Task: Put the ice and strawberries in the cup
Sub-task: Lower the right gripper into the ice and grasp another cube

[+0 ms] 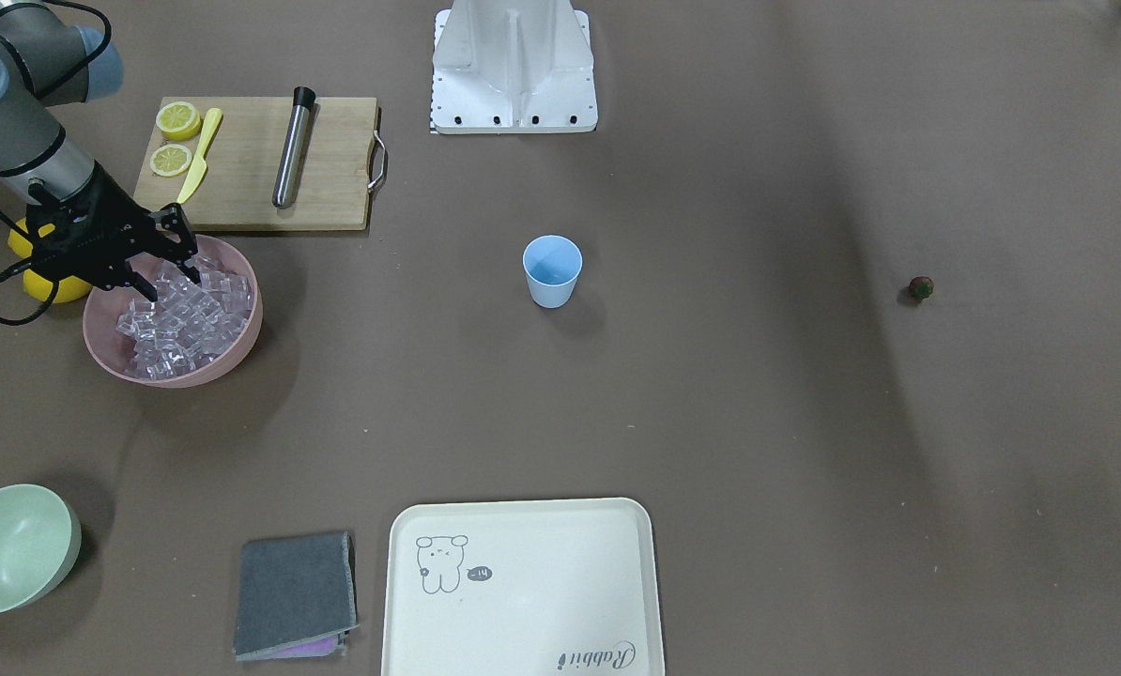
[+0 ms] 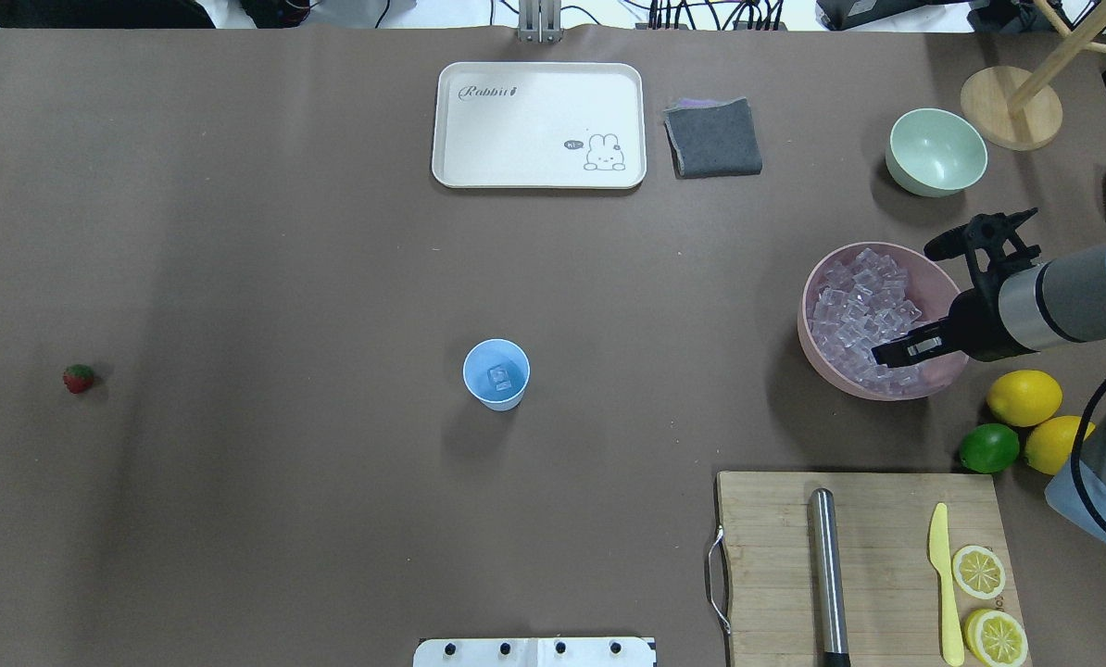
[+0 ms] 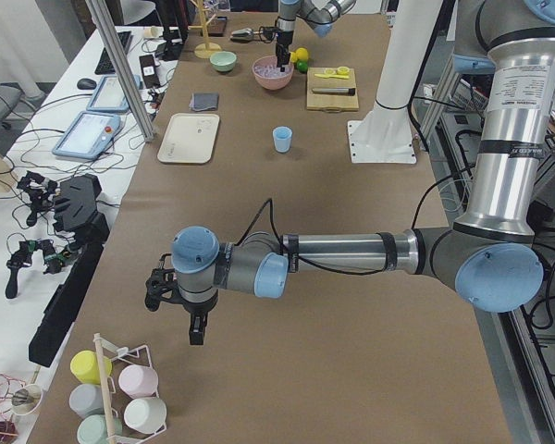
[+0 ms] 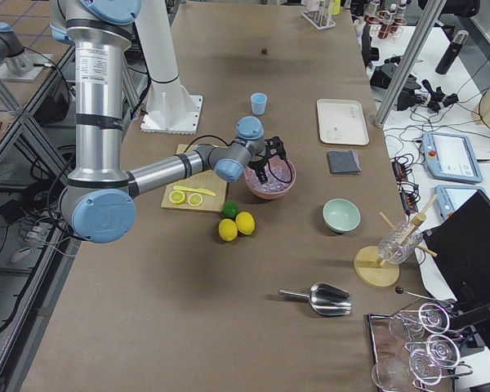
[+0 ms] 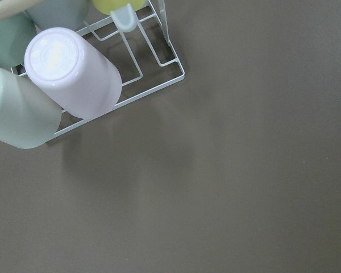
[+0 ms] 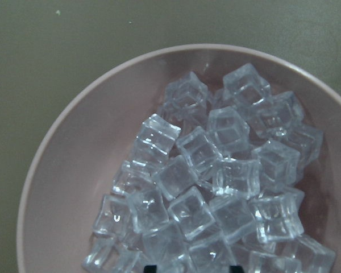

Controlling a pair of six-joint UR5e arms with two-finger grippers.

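Poised over the pink round plastic bowl (image 1: pixel 199 378) in the front-facing view, the right gripper (image 1: pixel 168 280) has its jaws spread wide and holds nothing, with the pile of small clear glassy ice cubes (image 1: pixel 185 324) directly beneath it. The light blue tapered plastic cup (image 1: pixel 551 291) stands well away from it.

From overhead, one cube (image 2: pixel 499 377) lies in the cup, and the tiny dark red strawberry (image 2: pixel 79 378) sits far beyond the cup, farthest from this gripper.

In the left exterior view the left gripper (image 3: pixel 196 331) hangs over bare table; I cannot tell its opening.

In the right wrist view both fingertips (image 6: pixel 150 267) straddle crowded cubes. Closing here could pinch two, or a slick cube could squirt out or drop on the long carry
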